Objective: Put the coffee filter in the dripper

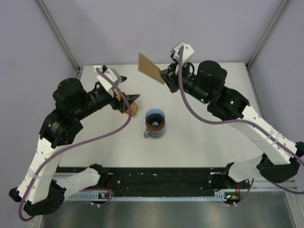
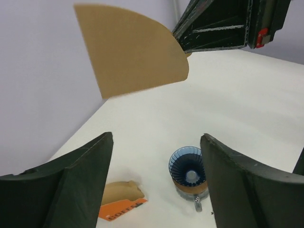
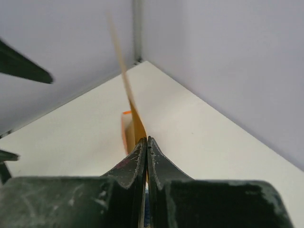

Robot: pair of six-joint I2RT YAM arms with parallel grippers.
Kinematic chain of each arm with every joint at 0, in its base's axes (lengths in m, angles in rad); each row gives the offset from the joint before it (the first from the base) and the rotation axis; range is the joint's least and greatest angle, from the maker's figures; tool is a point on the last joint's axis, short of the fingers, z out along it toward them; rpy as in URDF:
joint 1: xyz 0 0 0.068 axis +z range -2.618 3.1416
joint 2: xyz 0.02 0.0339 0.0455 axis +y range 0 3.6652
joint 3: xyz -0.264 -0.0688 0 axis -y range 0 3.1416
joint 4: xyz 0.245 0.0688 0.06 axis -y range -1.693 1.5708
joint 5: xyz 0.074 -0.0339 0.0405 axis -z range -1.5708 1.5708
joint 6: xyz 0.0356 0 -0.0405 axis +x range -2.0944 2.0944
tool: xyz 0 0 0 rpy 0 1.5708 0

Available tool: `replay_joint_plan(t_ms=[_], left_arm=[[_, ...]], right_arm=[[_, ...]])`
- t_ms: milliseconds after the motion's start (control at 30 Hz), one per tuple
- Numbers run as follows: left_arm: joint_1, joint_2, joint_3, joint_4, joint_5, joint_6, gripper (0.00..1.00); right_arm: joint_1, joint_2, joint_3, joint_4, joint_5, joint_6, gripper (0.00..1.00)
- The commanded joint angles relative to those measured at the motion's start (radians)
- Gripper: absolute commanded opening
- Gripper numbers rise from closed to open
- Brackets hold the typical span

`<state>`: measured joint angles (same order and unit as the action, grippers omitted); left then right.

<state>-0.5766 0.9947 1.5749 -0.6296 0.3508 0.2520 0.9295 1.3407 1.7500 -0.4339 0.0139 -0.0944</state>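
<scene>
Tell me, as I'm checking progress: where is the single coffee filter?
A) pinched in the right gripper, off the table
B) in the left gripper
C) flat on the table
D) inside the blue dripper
A: the right gripper is shut on the coffee filter in mid-air; the left gripper is open, the dripper empty.

Only one patch of print to report: pale lettering, a single short word, across the orange band of the filter pack (image 2: pixel 122 209), flat on the table (image 2: pixel 247 95) near the dripper (image 2: pixel 187 172) in the left wrist view. Upside down there, blurred and too small to spell out. From the top camera, the same pack (image 1: pixel 134 110) reduced to an orange smear, no letters resolved. From the right wrist, just an orange edge. Nothing else legible in any view.
</scene>
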Motion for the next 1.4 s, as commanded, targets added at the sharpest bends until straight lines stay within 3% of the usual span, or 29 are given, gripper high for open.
replay_joint_plan(t_ms=[0, 167, 300, 467, 567, 633, 733, 1067, 1367], left_arm=[[-0.002, -0.002, -0.016, 0.087, -0.162, -0.058, 0.73], [-0.005, 0.093, 0.069, 0.031, -0.119, -0.216, 0.65], [-0.029, 0.180, 0.161, 0.031, -0.099, -0.310, 0.74], [-0.069, 0.229, 0.197, 0.034, -0.203, -0.378, 0.77], [-0.071, 0.234, 0.204, 0.039, -0.285, -0.372, 0.66], [-0.072, 0.234, 0.206, 0.039, -0.341, -0.338, 0.50], [-0.072, 0.239, 0.205, 0.036, -0.427, -0.295, 0.41], [-0.088, 0.239, 0.206, 0.037, -0.463, -0.234, 0.59], [-0.089, 0.249, 0.208, -0.005, -0.510, -0.163, 0.56]], right_arm=[[0.011, -0.040, -0.096, 0.206, 0.432, 0.152, 0.00], [0.018, -0.012, -0.156, 0.314, 0.414, 0.269, 0.00], [0.052, 0.046, -0.142, 0.334, 0.373, 0.291, 0.00], [0.094, 0.089, -0.121, 0.348, 0.374, 0.285, 0.00], [0.107, 0.098, -0.122, 0.365, 0.371, 0.280, 0.00], [0.111, 0.101, -0.121, 0.377, 0.363, 0.275, 0.00], [0.124, 0.106, -0.118, 0.388, 0.357, 0.271, 0.00], [0.150, 0.132, -0.087, 0.380, 0.342, 0.265, 0.00], [0.172, 0.144, -0.069, 0.385, 0.316, 0.246, 0.00]])
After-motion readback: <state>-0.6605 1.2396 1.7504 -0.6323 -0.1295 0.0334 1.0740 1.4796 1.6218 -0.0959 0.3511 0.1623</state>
